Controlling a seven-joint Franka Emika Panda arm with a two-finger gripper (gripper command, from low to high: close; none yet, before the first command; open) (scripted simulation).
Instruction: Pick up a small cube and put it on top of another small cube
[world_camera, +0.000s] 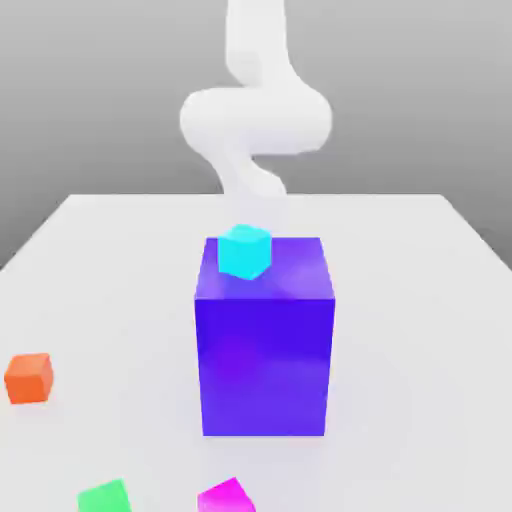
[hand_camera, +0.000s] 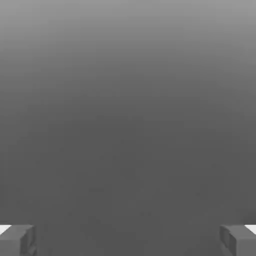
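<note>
Item 1: large blue-violet block (world_camera: 265, 350), standing upright mid-counter (world_camera: 420, 300); faces plain, no lettering.
Item 2: small cyan cube (world_camera: 245, 250), resting on the block's top face near its far edge, toward the exterior view's left.
Item 3: small orange cube (world_camera: 29, 378), on the counter, well apart at the exterior view's left.
Item 4: small green cube (world_camera: 105, 497) and small magenta cube (world_camera: 226, 496), near edge, unmarked.
Item 5: white arm (world_camera: 255, 110), raised behind the block.
Item 6: gripper (hand_camera: 128, 240), jaws spread wide, released, holding nothing; two grey fingertips (hand_camera: 17, 240) visible against plain grey.
</note>
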